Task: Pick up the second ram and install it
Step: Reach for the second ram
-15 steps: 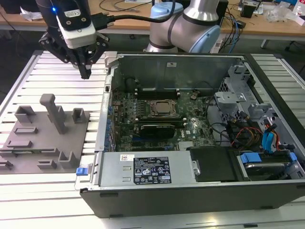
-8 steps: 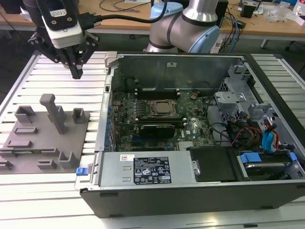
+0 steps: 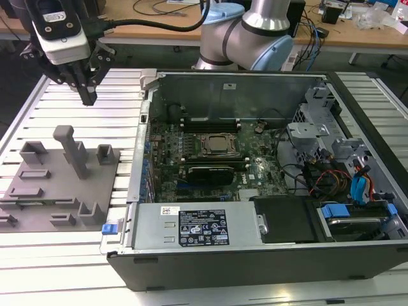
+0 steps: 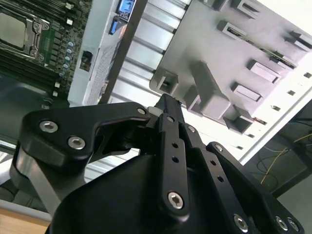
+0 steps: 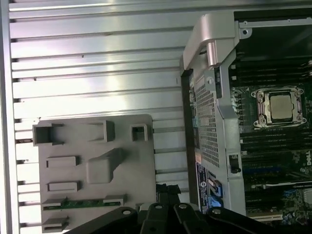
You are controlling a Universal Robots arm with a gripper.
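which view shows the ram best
The first wrist view: it looks straight down on the green ram lying in a slot of the grey plate. The second wrist view gives a faint sliver in glare; the exterior view's slant makes it too thin to tell.

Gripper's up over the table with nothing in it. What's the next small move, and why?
Probably shift the gripper over the grey fixture plate toward the second ram, opening on the way: it hangs shut and empty above the slatted table, and the ram sits in a slot of the plate.
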